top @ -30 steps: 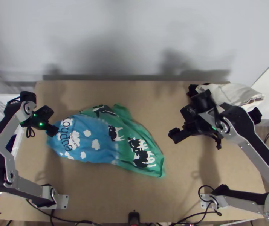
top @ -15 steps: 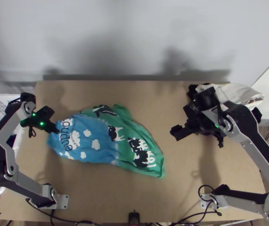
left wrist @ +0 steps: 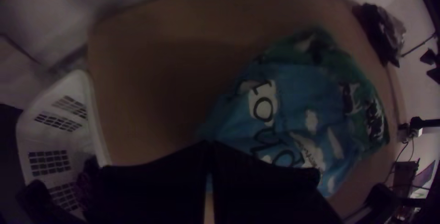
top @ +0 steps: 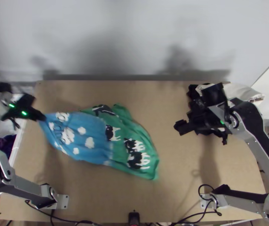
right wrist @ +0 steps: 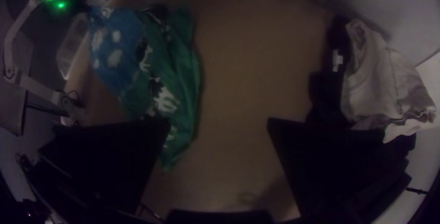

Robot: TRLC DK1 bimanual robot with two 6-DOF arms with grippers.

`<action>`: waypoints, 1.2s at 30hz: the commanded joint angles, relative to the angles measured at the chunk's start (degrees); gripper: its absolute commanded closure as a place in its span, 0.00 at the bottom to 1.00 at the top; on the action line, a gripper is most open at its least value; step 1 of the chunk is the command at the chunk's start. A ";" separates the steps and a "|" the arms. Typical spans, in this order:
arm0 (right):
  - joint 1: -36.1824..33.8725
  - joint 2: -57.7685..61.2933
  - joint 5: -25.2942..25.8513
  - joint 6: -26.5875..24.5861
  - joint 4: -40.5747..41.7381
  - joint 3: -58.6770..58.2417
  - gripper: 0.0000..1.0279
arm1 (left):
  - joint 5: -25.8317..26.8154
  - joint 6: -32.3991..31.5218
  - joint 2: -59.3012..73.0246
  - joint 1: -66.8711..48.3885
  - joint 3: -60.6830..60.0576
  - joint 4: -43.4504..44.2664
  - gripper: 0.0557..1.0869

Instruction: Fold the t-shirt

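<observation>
Left claw [top: 43,117] pinching t-shirt [top: 91,137] by blue end | right claw [top: 179,127] spread open | basket [left wrist: 97,118] beside table [top: 108,196] | pale cloth [right wrist: 373,86] against dark cloth [right wrist: 321,91]

Top view: L gripper [top: 40,116] & tee's [top: 82,137] lettering blurred, L arm [top: 25,189] cut off at pic's L edge, R arm [top: 263,140] covers pt. of pale cloth [top: 240,92]. L wrist view: L gripper hides pts. of tee & basket [left wrist: 97,128].
</observation>
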 commanded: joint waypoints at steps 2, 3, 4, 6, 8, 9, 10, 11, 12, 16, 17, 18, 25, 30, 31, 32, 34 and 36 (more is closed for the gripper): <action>-4.60 -0.29 0.00 0.34 0.01 2.29 0.05 | 7.66 -6.92 -2.11 4.16 27.72 -9.91 0.96; -5.30 -0.37 0.00 0.34 0.01 2.56 0.05 | 8.10 -8.24 -1.67 4.07 32.64 -10.70 0.96; -5.83 -0.46 0.00 0.43 0.01 2.73 0.05 | 8.54 -9.82 -0.97 3.55 37.74 -11.31 0.96; -7.59 -0.90 0.00 0.60 0.01 3.09 0.05 | 9.07 -12.46 0.26 1.26 47.76 -12.72 0.96; -9.96 -1.52 0.00 0.95 0.01 3.17 0.05 | 9.07 -14.57 -1.85 -2.17 50.13 -8.94 0.96; -11.45 -1.78 0.00 1.13 0.01 3.09 0.05 | 9.07 -15.97 -3.43 -4.10 50.13 -6.48 0.96; -13.03 -2.31 0.00 1.74 0.10 2.91 0.05 | 8.71 -17.38 -4.83 -7.09 50.05 -4.37 0.96; -14.44 -2.75 0.00 1.92 0.19 2.65 0.05 | 7.75 -18.35 -6.06 -10.34 49.78 -2.26 0.96; -15.67 -3.36 0.00 2.01 0.19 2.29 0.05 | 6.60 -19.66 -6.94 -14.30 49.69 -0.33 0.96; -19.63 -6.26 0.00 1.92 0.19 -0.17 0.05 | 1.86 -20.28 -8.53 -32.23 48.20 0.55 0.96; -20.42 -7.14 0.00 1.92 0.19 -0.87 0.05 | 0.89 -20.28 -8.70 -36.80 47.94 0.38 0.95; -21.30 -8.02 0.00 1.92 0.19 -1.75 0.05 | 0.19 -20.28 -8.88 -41.89 47.58 -0.06 0.95; -26.66 -15.93 0.00 2.89 0.10 -8.08 0.05 | -4.56 -21.07 -9.76 -72.74 37.92 -1.64 0.95; -32.46 -21.12 0.09 2.80 -0.25 -10.36 0.05 | -5.08 -22.65 -6.50 -85.31 33.43 0.99 0.94; -34.04 -21.91 0.09 2.62 -0.25 -10.71 0.05 | -4.91 -23.27 -5.27 -86.98 32.73 1.26 0.94; -35.53 -22.61 0.18 2.36 -0.25 -10.98 0.05 | -4.38 -23.62 -4.13 -88.65 31.85 1.70 0.94; -38.52 -23.67 0.09 1.39 -0.25 -11.77 0.05 | -3.15 -24.50 -2.29 -91.82 28.60 4.33 0.93; -40.46 -24.02 0.09 0.87 -0.25 -12.12 0.05 | -2.71 -24.94 -0.44 -94.19 24.73 6.35 0.84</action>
